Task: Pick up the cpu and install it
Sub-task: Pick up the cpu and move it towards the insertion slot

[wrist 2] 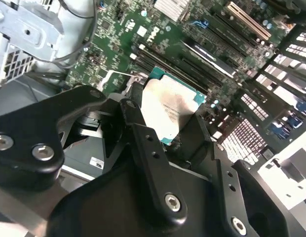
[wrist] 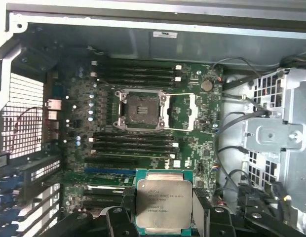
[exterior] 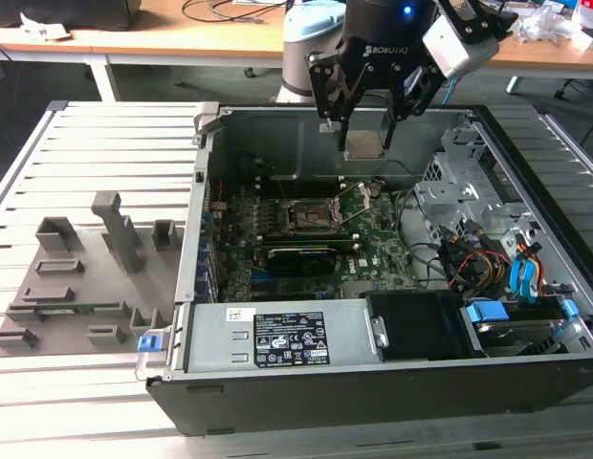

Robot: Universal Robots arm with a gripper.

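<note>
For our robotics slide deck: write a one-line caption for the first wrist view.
Gripper holds the cpu over the motherboard, its socket open and empty.

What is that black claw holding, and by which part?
The black gripper holds the small square silver-topped cpu by two opposite side edges.

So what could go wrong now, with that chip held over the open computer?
The cpu is pinched only by its edges in the gripper, so it might slip and drop onto the board. The open socket lies apart from it, so a skewed or tilted placement could damage the socket.
</note>
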